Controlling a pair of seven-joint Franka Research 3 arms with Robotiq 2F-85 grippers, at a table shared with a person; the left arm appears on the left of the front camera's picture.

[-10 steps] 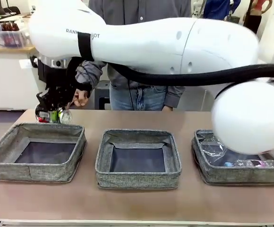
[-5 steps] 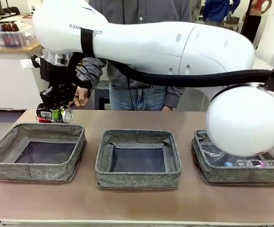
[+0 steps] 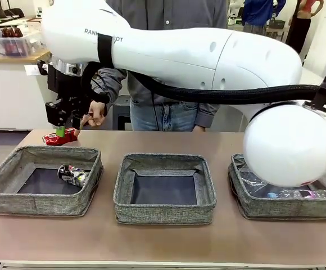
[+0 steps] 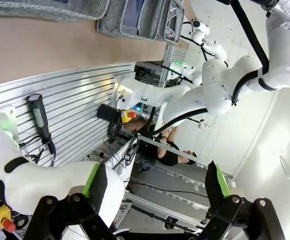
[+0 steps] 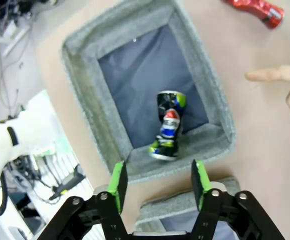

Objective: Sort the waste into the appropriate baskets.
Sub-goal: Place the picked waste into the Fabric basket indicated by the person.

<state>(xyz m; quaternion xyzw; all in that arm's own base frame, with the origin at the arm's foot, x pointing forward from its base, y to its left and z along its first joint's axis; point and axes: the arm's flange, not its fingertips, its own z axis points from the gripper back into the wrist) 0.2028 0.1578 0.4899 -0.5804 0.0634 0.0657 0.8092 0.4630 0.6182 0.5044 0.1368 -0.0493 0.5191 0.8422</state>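
Note:
My right arm reaches across to the table's left side, and its gripper [image 3: 62, 122] hangs open above the far edge of the left basket [image 3: 17, 194]. In the right wrist view this gripper [image 5: 159, 184] has nothing between its fingers. Below it a dark printed can [image 5: 167, 125] lies in that basket [image 5: 85, 90]; the front view shows the can [image 3: 73, 174] at the basket's right side. A crushed red can [image 3: 59, 138] lies on the table behind the basket. My left gripper [image 4: 156, 182] is open and empty, pointing away from the table.
A person's hand [image 3: 95, 115] is close behind my right gripper, one finger [image 5: 275, 75] pointing near the red can [image 5: 255, 10]. The middle basket [image 3: 164, 214] is empty. The right basket [image 3: 286, 209] holds crumpled clear plastic [image 3: 253, 177] and a blue-capped bottle [image 3: 298, 194].
My right gripper opened and let go of the dark printed can, which dropped into the left basket. The red can on the table came into sight behind it.

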